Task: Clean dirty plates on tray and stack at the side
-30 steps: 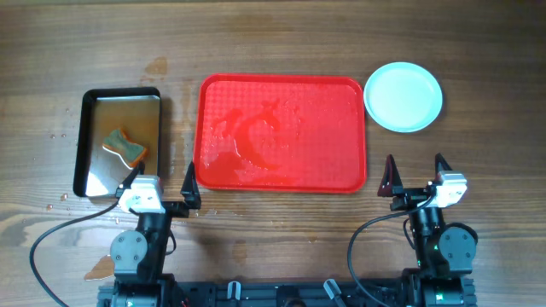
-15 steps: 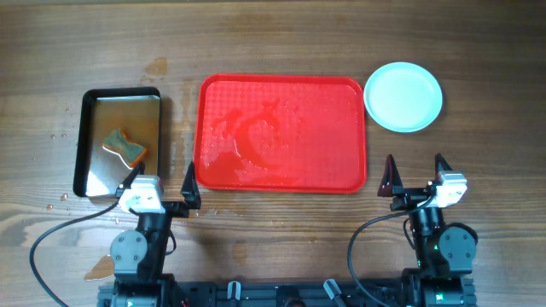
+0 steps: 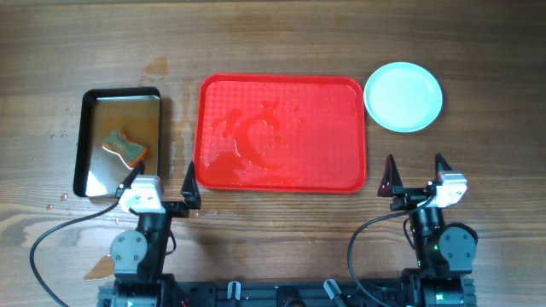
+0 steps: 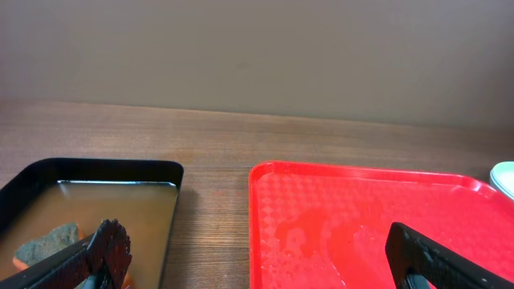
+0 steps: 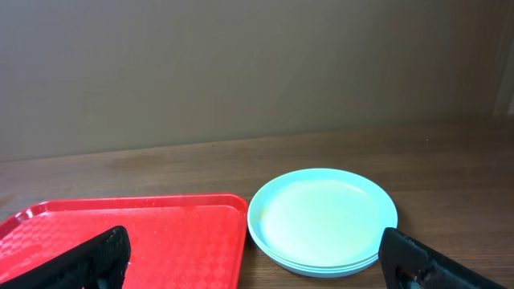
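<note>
Nothing budged since the earlier frames, both arms were parked right where they'd been. The left pincer (image 3: 162, 176) and right pincer (image 3: 415, 162) sat spread wide, gripping nothing. The red plastic tray (image 3: 281, 132), pebbly-textured with rounded corners, lay mid-worktop (image 3: 281, 34) with a wet sheen. The plates (image 3: 403, 96), round, smooth and pale blue, sat stacked just off its far right corner, lower ones showing only as rims. A black-rimmed metal pan (image 3: 128, 111) held murky water and a sponge (image 3: 124, 147), half hidden in the left wrist view.
</note>
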Controlling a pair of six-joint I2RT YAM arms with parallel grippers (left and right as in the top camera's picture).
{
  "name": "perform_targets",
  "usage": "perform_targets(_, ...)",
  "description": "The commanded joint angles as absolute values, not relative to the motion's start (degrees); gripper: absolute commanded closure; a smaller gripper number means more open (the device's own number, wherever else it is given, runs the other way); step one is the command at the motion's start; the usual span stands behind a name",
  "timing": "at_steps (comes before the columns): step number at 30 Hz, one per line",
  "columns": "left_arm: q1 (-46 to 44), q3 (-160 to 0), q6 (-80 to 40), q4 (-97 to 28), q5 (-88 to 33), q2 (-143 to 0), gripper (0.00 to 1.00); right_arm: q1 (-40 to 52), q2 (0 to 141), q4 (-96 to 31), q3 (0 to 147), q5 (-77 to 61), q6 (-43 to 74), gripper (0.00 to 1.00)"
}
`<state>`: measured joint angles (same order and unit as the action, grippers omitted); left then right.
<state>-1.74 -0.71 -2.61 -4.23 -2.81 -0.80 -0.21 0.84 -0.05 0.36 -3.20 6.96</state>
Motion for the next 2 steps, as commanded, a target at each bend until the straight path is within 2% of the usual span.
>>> perform_targets(1,-1.4,-0.3,-1.7,-4.4,-1.8,-0.4,0.0,-0.5,0.2,0.1,0.3,-3.7,6.1,0.0)
perform_targets(2,-1.4,-0.3,-1.7,-4.4,-1.8,-0.4,0.0,-0.5,0.2,0.1,0.3,-3.7,6.1,0.0)
